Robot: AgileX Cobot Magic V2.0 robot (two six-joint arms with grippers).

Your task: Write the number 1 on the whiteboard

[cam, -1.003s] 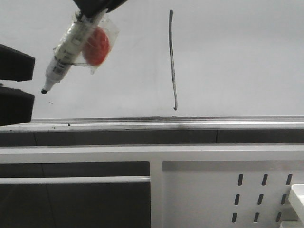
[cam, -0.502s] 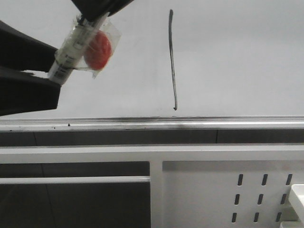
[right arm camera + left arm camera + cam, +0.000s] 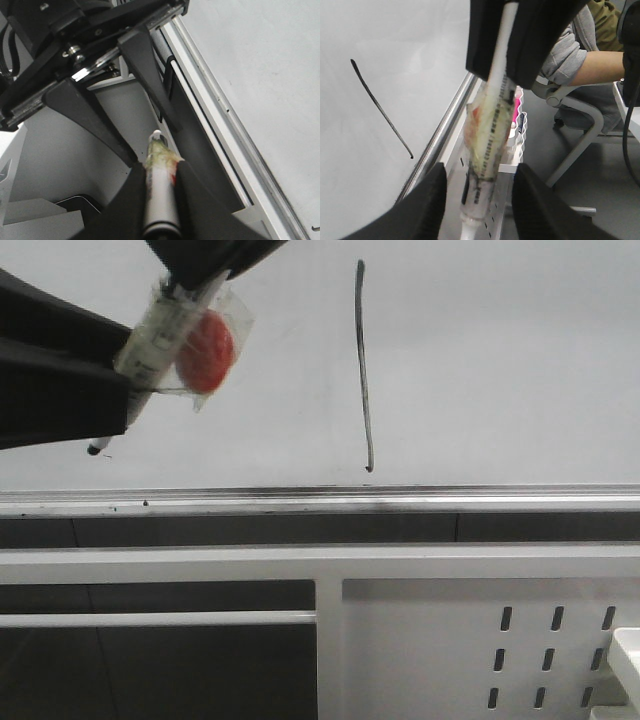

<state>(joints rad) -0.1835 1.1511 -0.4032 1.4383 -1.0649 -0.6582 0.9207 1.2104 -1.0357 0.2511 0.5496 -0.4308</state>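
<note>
The number 1 (image 3: 364,365) is drawn, near-vertical, mid whiteboard (image 3: 500,360), right of both arms. Right tool (image 3: 159,175) pinches the marker (image 3: 160,330), slanting down-left between the spread left tool (image 3: 477,185) fingers; handover likely.

- Number 1 (image 3: 364,365): long thin black marker stroke, nearly vertical, slightly wavy, tiny hook at the lower end; drawn right of centre on the board, ending just above the rail.
- Whiteboard (image 3: 500,360): large, plain white, glossy, upright at the far side; silver tray rail along its lower edge.
</note>
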